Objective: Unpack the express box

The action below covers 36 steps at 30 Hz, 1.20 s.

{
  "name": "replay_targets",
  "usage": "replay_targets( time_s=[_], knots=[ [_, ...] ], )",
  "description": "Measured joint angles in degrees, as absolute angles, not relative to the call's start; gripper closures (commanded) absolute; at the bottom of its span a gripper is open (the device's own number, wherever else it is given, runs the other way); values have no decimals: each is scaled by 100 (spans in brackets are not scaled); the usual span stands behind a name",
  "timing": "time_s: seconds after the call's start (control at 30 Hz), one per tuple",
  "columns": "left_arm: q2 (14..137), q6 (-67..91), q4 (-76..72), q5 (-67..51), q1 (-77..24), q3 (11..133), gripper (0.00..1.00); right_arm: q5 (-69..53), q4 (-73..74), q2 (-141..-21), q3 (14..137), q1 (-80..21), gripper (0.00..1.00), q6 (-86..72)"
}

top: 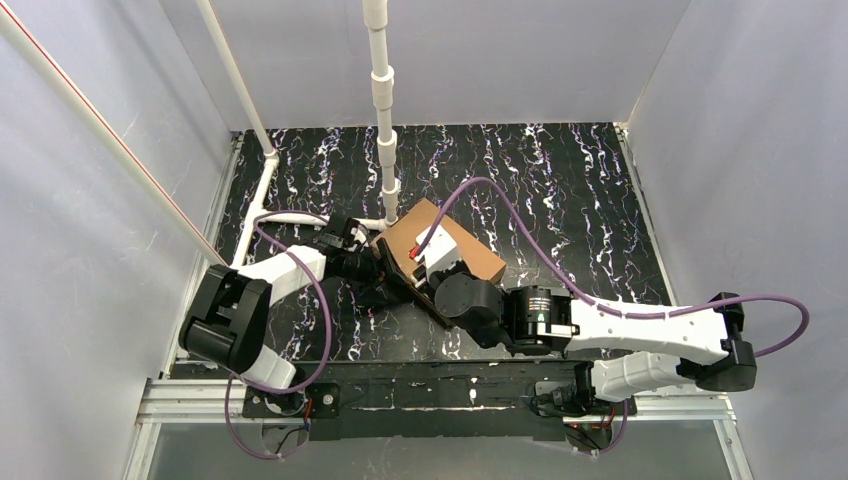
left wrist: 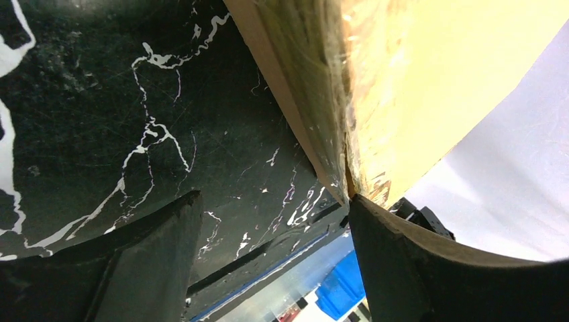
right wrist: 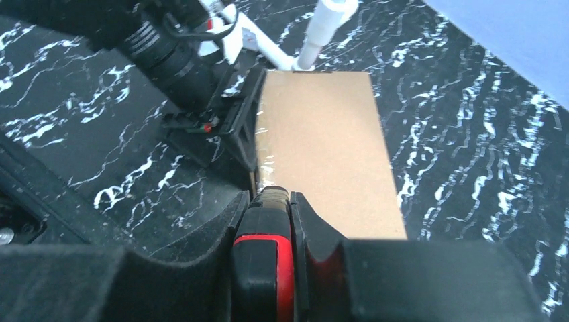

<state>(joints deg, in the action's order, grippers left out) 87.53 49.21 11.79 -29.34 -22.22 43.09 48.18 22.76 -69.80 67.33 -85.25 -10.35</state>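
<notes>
Right gripper (right wrist: 272,198) pinches a red-and-black tool (right wrist: 263,268) well above the express box (right wrist: 322,147), lying mid-table (top: 560,180). Beyond, the left gripper (left wrist: 274,198) gapes empty, one finger against the box's edge. Best run the tool shallow along the tape, box steadied.
</notes>
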Motion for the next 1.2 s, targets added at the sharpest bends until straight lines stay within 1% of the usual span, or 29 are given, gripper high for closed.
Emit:
replay_targets(
  time_s=[0.17, 0.23, 0.33, 0.4, 0.43, 0.5, 0.57, 0.63, 0.67, 0.7, 0.73, 0.77, 0.97, 1.0, 1.13, 1.2],
  knots=[
    [8433, 4685, 1437, -2591, -2231, 4313, 16, 5561, 2451, -6969, 6904, -8460, 99, -945],
    [8160, 4571, 1629, -2401, -2231, 4333, 14, 5865, 2547, -6969, 6899, -8208, 99, -910],
    [7572, 4370, 1955, -2224, -2224, 4609, 12, 6182, 2862, -6995, 6912, -6960, 99, -1007],
    [7369, 4211, 2156, -2235, -2224, 5013, 11, 6324, 3380, -7277, 7078, -5647, 99, -1243],
    [7299, 4095, 2285, -2274, -2224, 5258, 11, 6381, 3876, -7741, 7387, -4840, 99, -1516],
    [7142, 3933, 2545, -2357, -2224, 5463, 11, 6296, 4381, -8460, 7592, -3863, 99, -1800],
    [6906, 3806, 2759, -2471, -2224, 5481, 11, 6340, 4984, -9332, 7583, -3144, 99, -2029],
    [6792, 3728, 2895, -2550, -2224, 5481, 11, 6475, 5507, -10090, 7472, -2827, 98, -2255],
    [6724, 3662, 3041, -2611, -2224, 5476, 11, 6549, 5710, -10514, 7397, -2755, 91, -2390],
    [6698, 3627, 3118, -2639, -2224, 5468, 11, 6619, 5894, -10847, 7358, -2683, 89, -2532],
    [6689, 3597, 3199, -2705, -2224, 5404, 11, 6665, 6018, -11050, 7397, -2637, 82, -2626],
    [6689, 3597, 3227, -2735, -2224, 5358, 11, 6674, 6047, -11190, 7437, -2593, 78, -2672],
    [6681, 3601, 3376, -2869, -2224, 4936, 11, 6469, 5850, -11675, 7529, -2434, 59, -2687],
    [6681, 3601, 3393, -2873, -2224, 4921, 11, 6438, 5782, -11708, 7500, -2423, 55, -2683],
    [6685, 3649, 3365, -2871, -2224, 4912, 11, 6386, 5509, -11751, 7356, -2423, 28, -2668],
    [6694, 3673, 3361, -2873, -2224, 4910, 11, 6359, 5384, -11747, 7330, -2423, 17, -2611]
  ],
)
